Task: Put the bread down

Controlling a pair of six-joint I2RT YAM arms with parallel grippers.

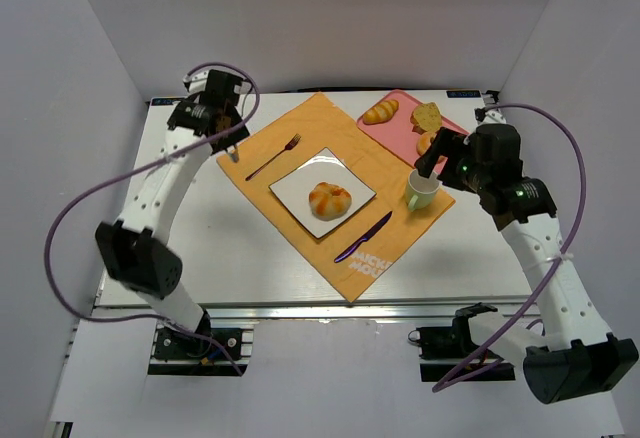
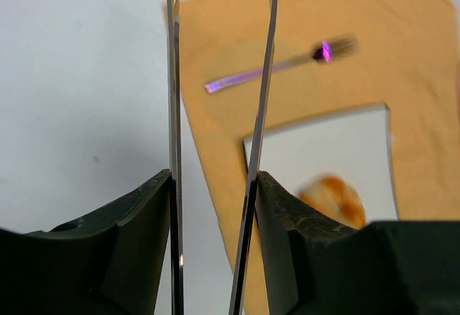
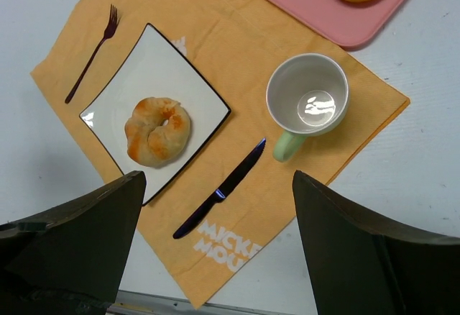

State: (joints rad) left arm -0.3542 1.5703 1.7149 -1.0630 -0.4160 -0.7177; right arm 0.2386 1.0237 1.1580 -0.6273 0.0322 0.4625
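The bread [image 1: 329,199], a round glossy golden bun, lies in the middle of a white square plate [image 1: 295,188] on the orange placemat [image 1: 300,123]. It also shows in the right wrist view [image 3: 157,131] and partly in the left wrist view [image 2: 334,194]. My right gripper [image 1: 440,153] hangs open and empty above the cup and the tray's near edge; its jaws stand wide apart [image 3: 215,182]. My left gripper [image 1: 232,153] is over the placemat's far left corner, its thin fingers a little apart with nothing between them [image 2: 219,13].
A purple fork [image 1: 275,156] lies left of the plate, a purple knife [image 1: 362,237] right of it. A white cup with a green handle [image 1: 423,190] stands on the placemat's right corner. A pink tray [image 1: 400,128] at the back right holds an elongated roll [image 1: 380,111] and other pastries.
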